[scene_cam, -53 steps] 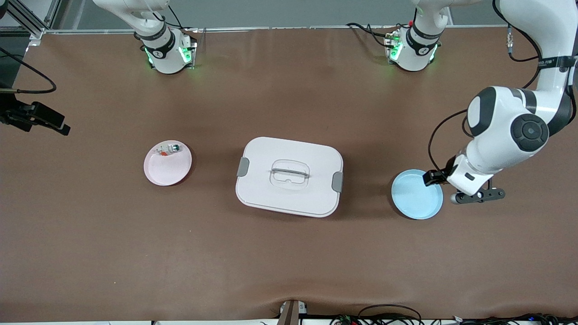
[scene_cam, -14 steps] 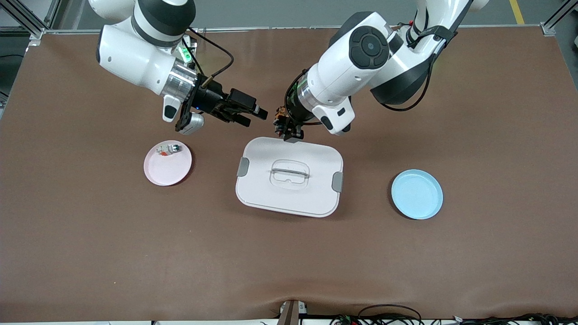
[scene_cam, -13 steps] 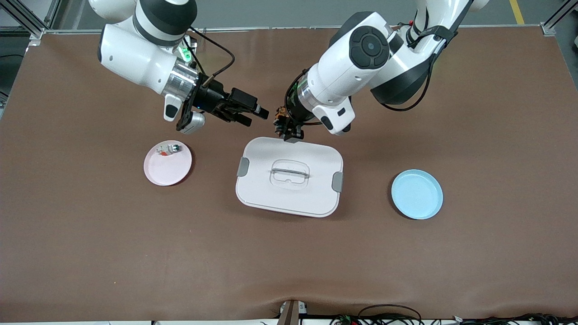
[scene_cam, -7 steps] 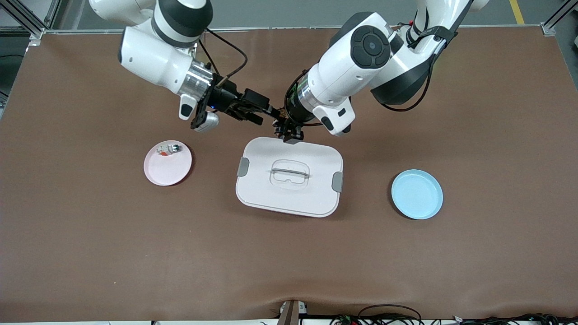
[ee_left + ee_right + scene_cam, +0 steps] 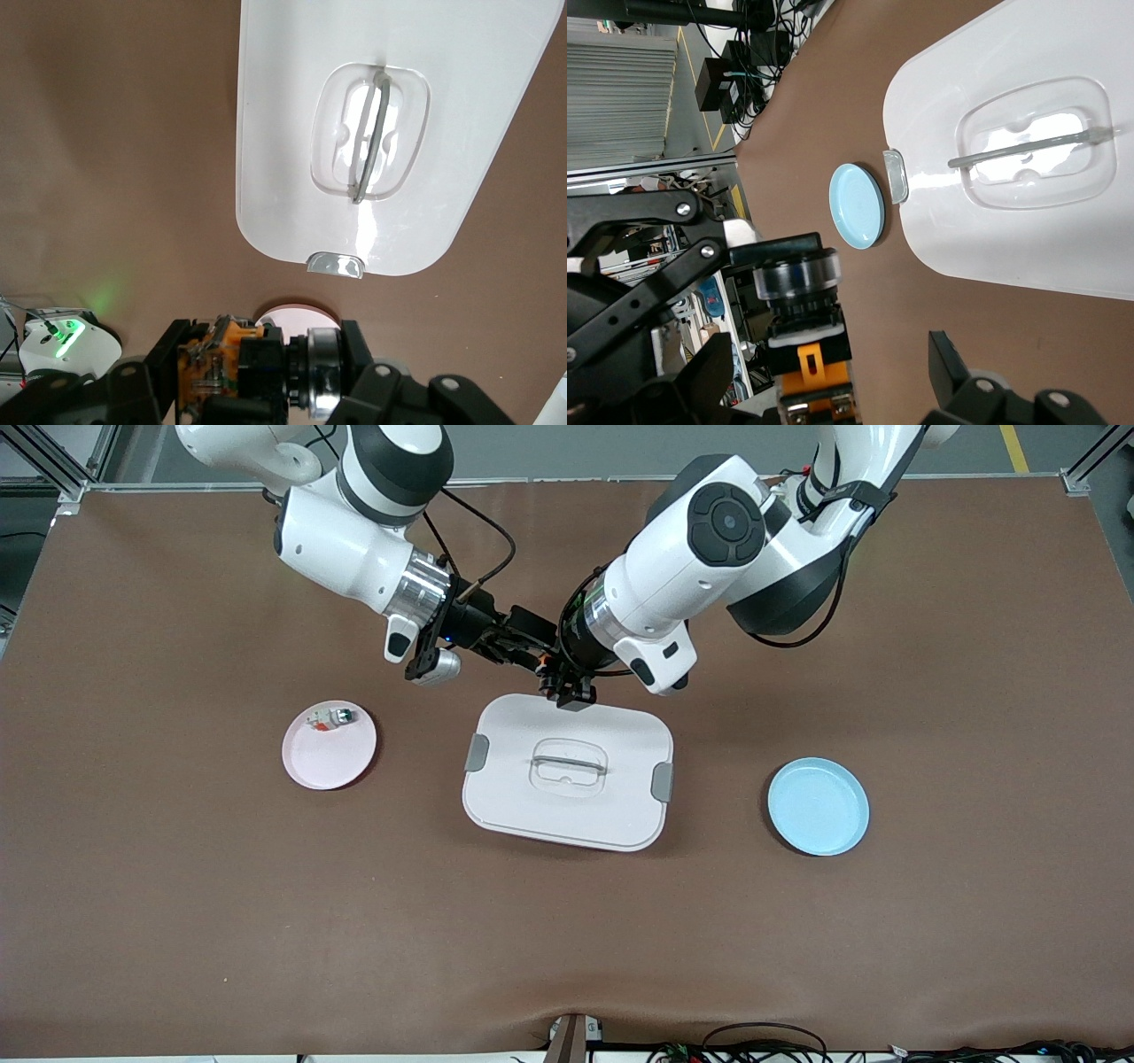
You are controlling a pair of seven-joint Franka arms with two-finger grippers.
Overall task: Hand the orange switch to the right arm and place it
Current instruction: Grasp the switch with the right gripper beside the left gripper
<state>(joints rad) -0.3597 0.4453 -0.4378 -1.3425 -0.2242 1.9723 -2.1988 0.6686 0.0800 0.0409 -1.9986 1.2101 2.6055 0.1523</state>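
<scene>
The orange switch (image 5: 547, 662), a black push-button with an orange body, is held in the air over the edge of the white box nearest the robot bases. My left gripper (image 5: 560, 680) is shut on it; the left wrist view shows the switch (image 5: 213, 372) clamped between that gripper's (image 5: 263, 367) fingers. My right gripper (image 5: 532, 652) is open and level with the switch. In the right wrist view the switch (image 5: 806, 354) sits between my right gripper's (image 5: 830, 363) spread fingers, closer to one finger, touching neither.
A white lidded box (image 5: 567, 815) with grey latches stands mid-table. A pink plate (image 5: 330, 766) toward the right arm's end holds a small white switch (image 5: 328, 717). An empty blue plate (image 5: 818, 808) lies toward the left arm's end.
My right arm has swung in toward the left gripper, and its open fingers now straddle the switch. My left gripper has risen and moved in too, holding the switch.
</scene>
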